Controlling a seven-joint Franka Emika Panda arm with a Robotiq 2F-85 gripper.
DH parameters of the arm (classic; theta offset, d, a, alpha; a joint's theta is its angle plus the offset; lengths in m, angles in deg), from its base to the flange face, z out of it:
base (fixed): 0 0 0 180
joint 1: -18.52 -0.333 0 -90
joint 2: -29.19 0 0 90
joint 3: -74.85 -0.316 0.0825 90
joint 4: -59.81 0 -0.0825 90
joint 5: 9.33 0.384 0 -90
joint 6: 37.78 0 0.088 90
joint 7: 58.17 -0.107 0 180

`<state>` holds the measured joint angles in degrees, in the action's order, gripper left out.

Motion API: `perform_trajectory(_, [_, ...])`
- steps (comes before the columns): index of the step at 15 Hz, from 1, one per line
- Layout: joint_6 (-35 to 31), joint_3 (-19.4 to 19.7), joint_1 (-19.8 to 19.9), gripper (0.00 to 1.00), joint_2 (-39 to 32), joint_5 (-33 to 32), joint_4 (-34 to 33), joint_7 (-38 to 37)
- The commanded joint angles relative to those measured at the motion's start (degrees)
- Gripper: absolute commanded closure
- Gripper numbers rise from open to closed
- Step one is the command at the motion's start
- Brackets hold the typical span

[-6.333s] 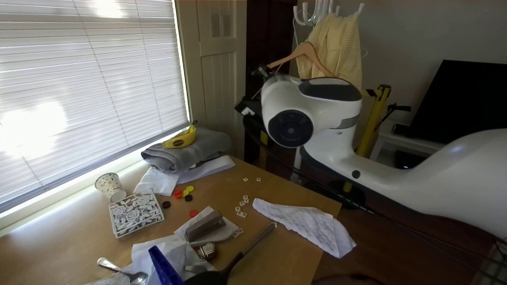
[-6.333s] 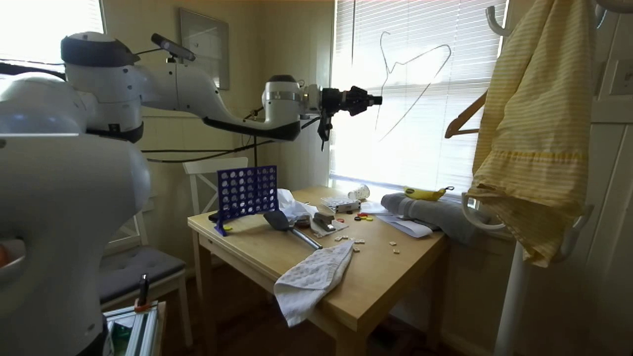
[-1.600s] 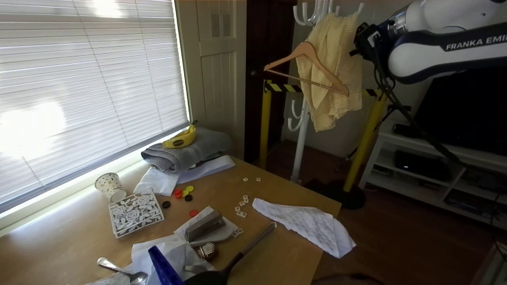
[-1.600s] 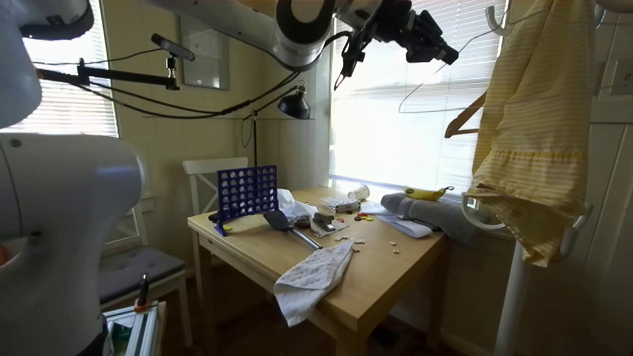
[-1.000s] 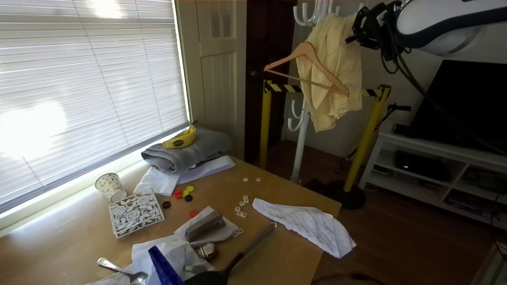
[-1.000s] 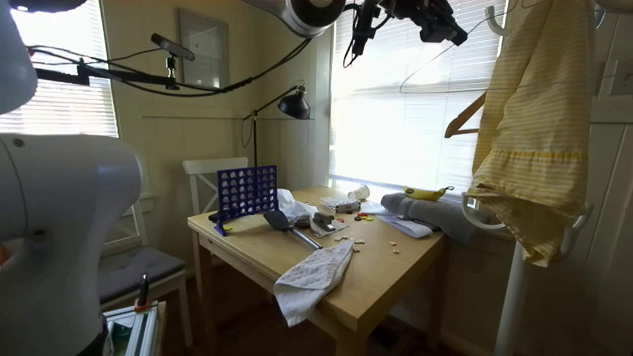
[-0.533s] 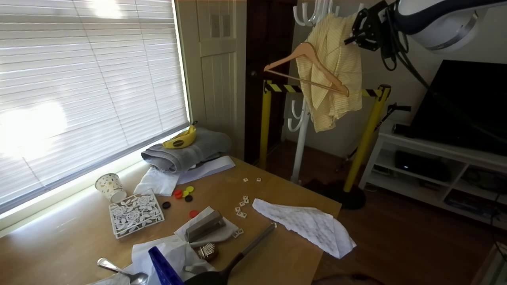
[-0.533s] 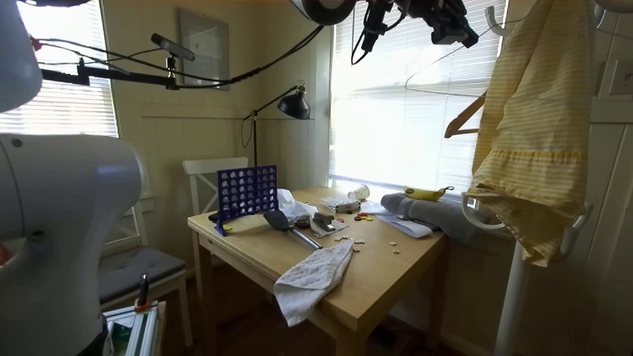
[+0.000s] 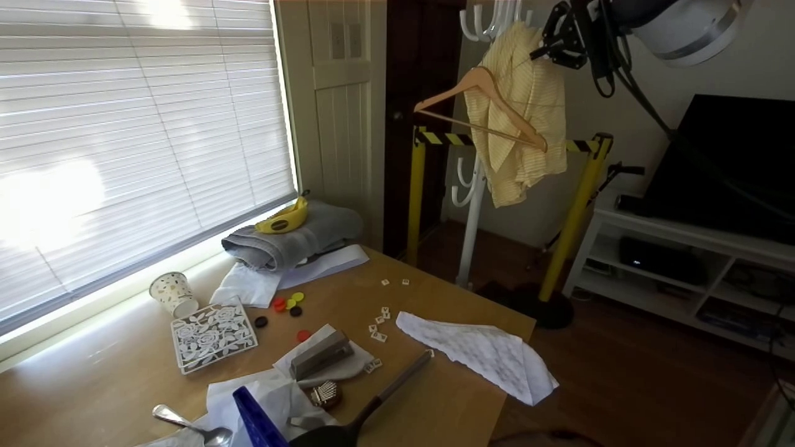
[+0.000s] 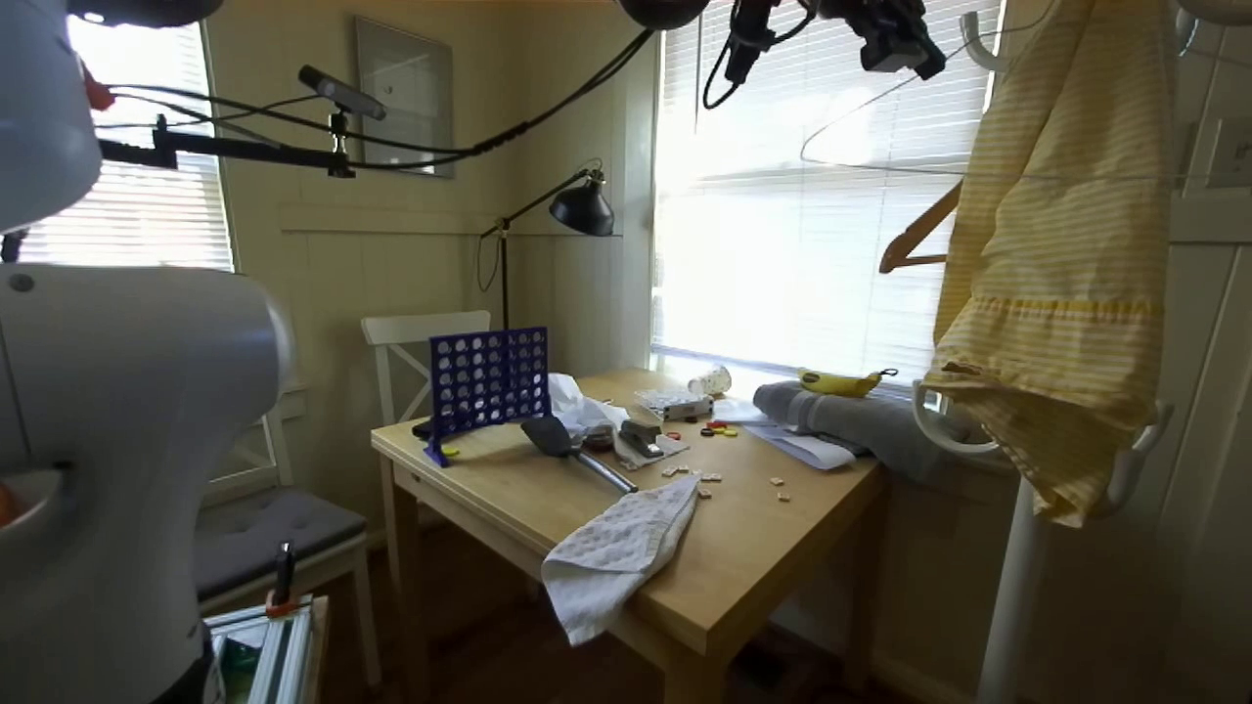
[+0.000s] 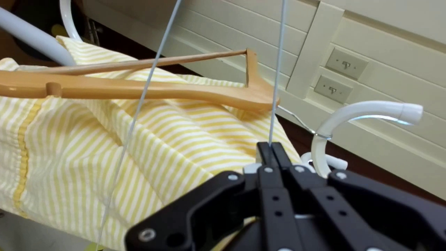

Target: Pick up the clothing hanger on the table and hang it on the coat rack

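Wrist view: pincer (image 11: 271, 148), black, fingertips together, clamped on one wire of the hanger (image 11: 277, 69), thin, grey, running off toward twelve o'clock; its second wire slants across from about eleven o'clock to between seven and eight. Hook (image 11: 369, 108), white, curved, tip free: between two and three o'clock of the pincer, apart from the held wire. Wooden hanger (image 11: 195, 92): ten o'clock of the pincer. Cloth (image 11: 167, 139), yellow-striped: nine o'clock. In an exterior view: rack (image 9: 470, 230), white pole, its head at one o'clock of the view's centre; pincer at about four o'clock of that head's leftmost hooks; hanger too thin to make out. In an exterior view: tabletop (image 10: 763, 557), well below, at seven o'clock of the pincer, the hanger already off it. Upper hook (image 10: 975, 44): two o'clock of the pincer, hanger wire crossing it in sight; touching or apart, cannot tell. Step in hand, as judged: lining the hanger up with the rack; hanging not yet done. Next move, as judged: bring the hanger's bent end over a free hook, lower until borne, then part the fingertips.
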<state>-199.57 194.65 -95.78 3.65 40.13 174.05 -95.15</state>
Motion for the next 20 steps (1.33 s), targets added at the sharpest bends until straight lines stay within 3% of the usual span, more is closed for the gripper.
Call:
perform_trajectory(1, [3.18, -5.22, 4.57, 0.99, 0.94, 2.93, -3.74, 2.17])
perform_trajectory(5, [3.32, -8.30, 7.45, 0.99, 0.32, 3.97, -3.85, 1.47])
perform_trajectory(6, [3.47, -8.53, 7.90, 0.91, 0.01, 4.40, -3.64, 1.13])
perform_trajectory(7, [3.46, -8.42, 8.18, 0.71, -0.51, 4.95, -3.22, 0.85])
perform_trajectory(13, [2.65, -8.01, 9.87, 0.31, -3.45, 7.57, -1.93, -0.15])
perform_trajectory(17, [-5.75, -8.59, 7.57, 0.02, -7.92, 10.09, -2.06, 0.21])
perform_trajectory(20, [-13.27, -9.10, 6.77, 0.00, -14.67, 12.73, -1.20, -6.15])
